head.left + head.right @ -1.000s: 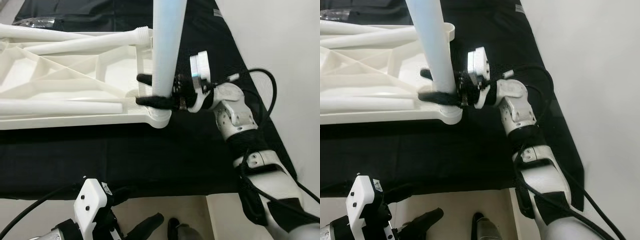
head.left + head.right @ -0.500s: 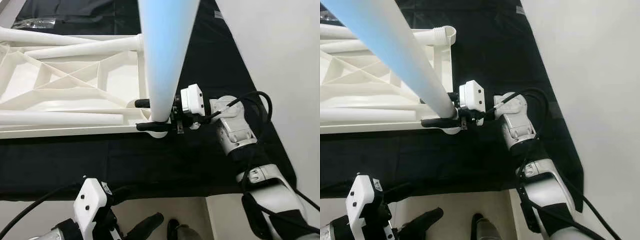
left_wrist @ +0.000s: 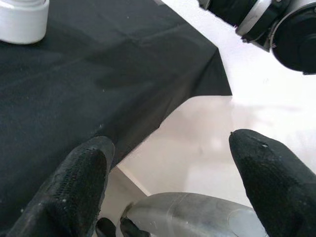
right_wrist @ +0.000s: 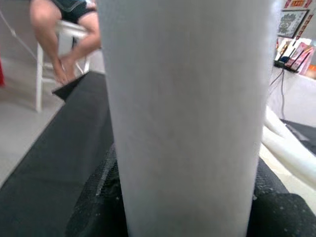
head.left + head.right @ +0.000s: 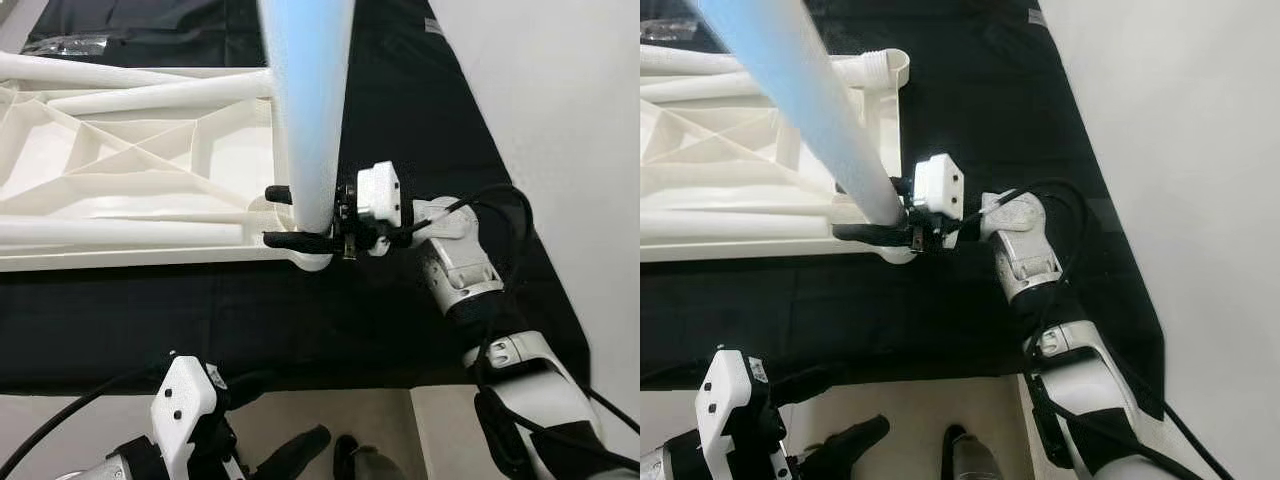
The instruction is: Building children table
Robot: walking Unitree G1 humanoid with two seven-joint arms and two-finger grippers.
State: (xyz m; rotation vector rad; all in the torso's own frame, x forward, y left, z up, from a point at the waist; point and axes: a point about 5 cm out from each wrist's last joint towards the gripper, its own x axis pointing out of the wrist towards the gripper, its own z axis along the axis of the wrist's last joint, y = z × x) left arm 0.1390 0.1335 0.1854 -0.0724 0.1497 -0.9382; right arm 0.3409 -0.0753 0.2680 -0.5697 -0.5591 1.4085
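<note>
Two long black fingers of the right gripper [image 5: 300, 216] clamp the smooth white plastic table leg [image 5: 305, 110] near its foot, its long axis upright between them, seated at the corner socket of the ribbed white plastic tabletop [image 5: 130, 170] on black cloth [image 5: 300, 320]. Left gripper [image 3: 173, 173] hangs open, farther off.

A white table leg [image 5: 305, 110], tinted pale blue, stands in the right tool's [image 5: 300, 215] black fingers [image 5: 295, 239]. Beside it lies the white tabletop [image 5: 130, 190] on a black cloth [image 5: 300, 320]; the floor [image 5: 560, 120] is off-white.
</note>
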